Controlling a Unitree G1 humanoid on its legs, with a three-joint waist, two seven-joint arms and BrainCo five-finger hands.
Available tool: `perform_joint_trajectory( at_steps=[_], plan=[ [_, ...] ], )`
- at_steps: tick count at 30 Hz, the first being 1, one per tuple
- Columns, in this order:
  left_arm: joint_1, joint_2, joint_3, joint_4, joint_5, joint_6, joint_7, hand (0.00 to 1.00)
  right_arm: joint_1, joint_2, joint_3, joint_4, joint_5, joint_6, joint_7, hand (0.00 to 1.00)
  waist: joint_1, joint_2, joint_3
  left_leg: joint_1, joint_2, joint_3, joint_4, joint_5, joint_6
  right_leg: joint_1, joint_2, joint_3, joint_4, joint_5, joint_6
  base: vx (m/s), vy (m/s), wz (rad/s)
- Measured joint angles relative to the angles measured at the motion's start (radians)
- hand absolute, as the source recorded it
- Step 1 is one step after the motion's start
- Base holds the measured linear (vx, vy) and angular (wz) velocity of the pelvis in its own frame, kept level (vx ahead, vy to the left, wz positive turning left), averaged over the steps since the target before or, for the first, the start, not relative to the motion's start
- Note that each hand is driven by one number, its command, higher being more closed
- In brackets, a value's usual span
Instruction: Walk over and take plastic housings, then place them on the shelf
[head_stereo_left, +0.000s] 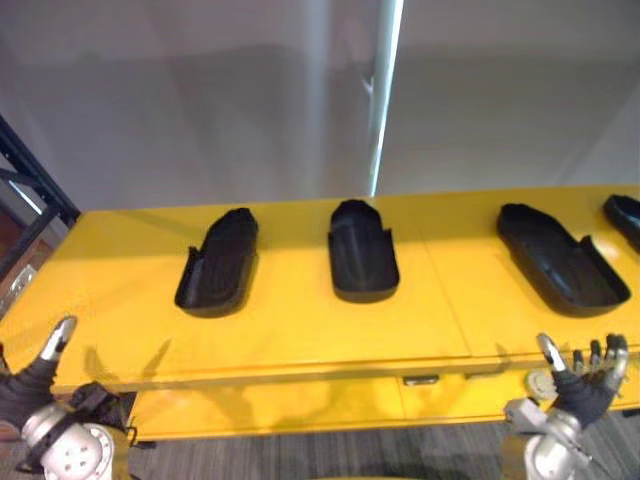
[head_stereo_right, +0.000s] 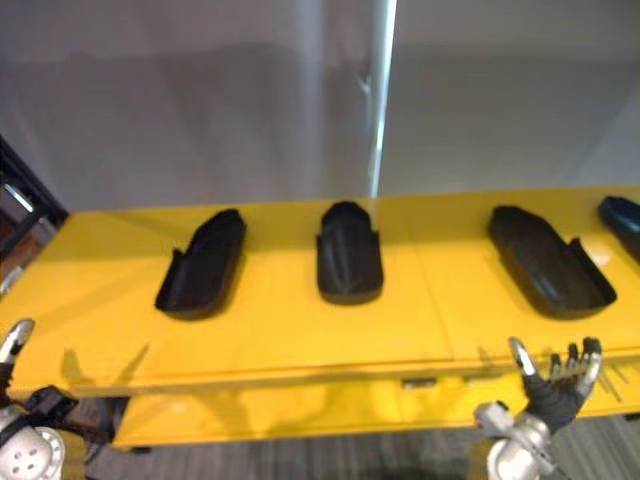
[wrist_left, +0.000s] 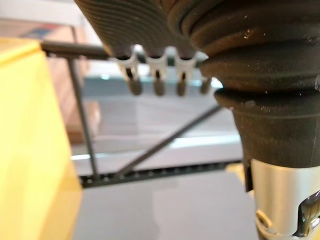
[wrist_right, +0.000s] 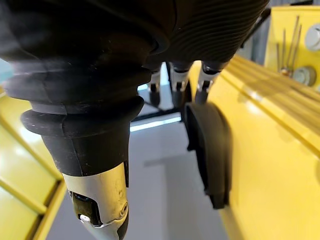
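Plastic housings lie on top of the long yellow table (head_stereo_left: 300, 340) that spans the scene from left to right. All are black and open side up, set in a row well apart from one another. The left housing (head_stereo_left: 218, 262) and the middle housing (head_stereo_left: 362, 252) sit near the table's centre, the right housing (head_stereo_left: 560, 260) lies further right, and a fourth housing (head_stereo_left: 624, 215) is cut off at the right edge. A dark metal rack (head_stereo_left: 35, 190) stands at the far left beyond the table's end and may be the shelf meant. The left hand (head_stereo_left: 30, 380) hangs at the near left corner, below the table's front edge, with its fingers (wrist_left: 157, 82) straight and nothing in them. The right hand (head_stereo_left: 585, 380) is at the near right edge, fingers (head_stereo_right: 585, 360) spread apart and empty, and its wrist view shows one housing (wrist_right: 210, 150) lying just past the fingertips, not touched. I judge the walk-up done and the pickup not yet begun. The next move calls for raising a hand over the front edge, reaching to the nearest housing, probably the right one, and closing thumb and fingers over its thin wall without sliding it away.
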Motion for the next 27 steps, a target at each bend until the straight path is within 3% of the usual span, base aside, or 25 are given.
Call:
perform_joint_trajectory(
  at_steps=[1, 3, 6, 15, 21, 27],
  plan=[
    [-0.009, 0.005, -0.003, 0.021, -0.006, 0.0, -0.062, 0.0, -0.003, -0.007, 0.0, 0.009, 0.0, -0.001, 0.001, 0.0, -0.001, 0.0, 0.0, 0.0, 0.0, 0.0, 0.0, 0.0, 0.0, 0.0, 0.0, 0.0, 0.0, 0.0, 0.0, 0.0, 0.0, 0.0],
    [-0.018, 0.026, -0.011, 0.069, -0.01, 0.001, -0.103, 0.0, -0.01, -0.015, 0.0, 0.019, 0.001, -0.001, 0.003, 0.0, -0.002, 0.0, 0.0, 0.0, -0.001, 0.001, 0.0, 0.0, 0.0, 0.0, -0.001, 0.0, 0.0, 0.0, 0.0, 0.0, 0.0, 0.0],
    [-0.087, 0.122, -0.042, 0.281, -0.012, 0.033, -0.168, 0.0, -0.051, -0.051, 0.001, 0.071, 0.001, -0.001, 0.009, 0.0, -0.004, -0.003, 0.0, 0.0, -0.001, 0.004, 0.001, 0.0, 0.0, -0.003, -0.001, 0.002, 0.0, 0.0, 0.0, 0.0, 0.003, -0.01],
    [-0.255, 0.282, -0.048, 0.589, -0.051, 0.048, -0.154, 0.0, -0.09, -0.114, -0.004, 0.098, 0.0, 0.0, 0.018, 0.0, -0.018, -0.016, -0.006, 0.002, -0.002, 0.032, 0.001, 0.0, -0.002, -0.024, 0.0, 0.03, 0.0, 0.006, 0.005, 0.02, 0.012, -0.09],
    [-0.297, 0.303, -0.053, 0.709, -0.089, 0.046, -0.167, 0.0, -0.1, -0.135, -0.012, 0.109, 0.001, 0.0, 0.044, 0.0, -0.03, -0.009, 0.004, 0.01, -0.001, 0.063, 0.002, -0.003, -0.002, -0.034, 0.003, 0.061, 0.0, 0.015, 0.004, -0.03, 0.003, -0.16],
    [-0.321, 0.307, -0.086, 0.75, -0.167, 0.026, -0.26, 0.0, -0.101, -0.143, -0.038, 0.111, 0.001, 0.0, 0.066, 0.0, -0.037, 0.0, 0.015, 0.016, 0.0, 0.082, 0.003, -0.005, -0.001, -0.034, 0.005, 0.075, -0.007, 0.014, 0.003, -0.05, -0.004, -0.09]
  ],
)
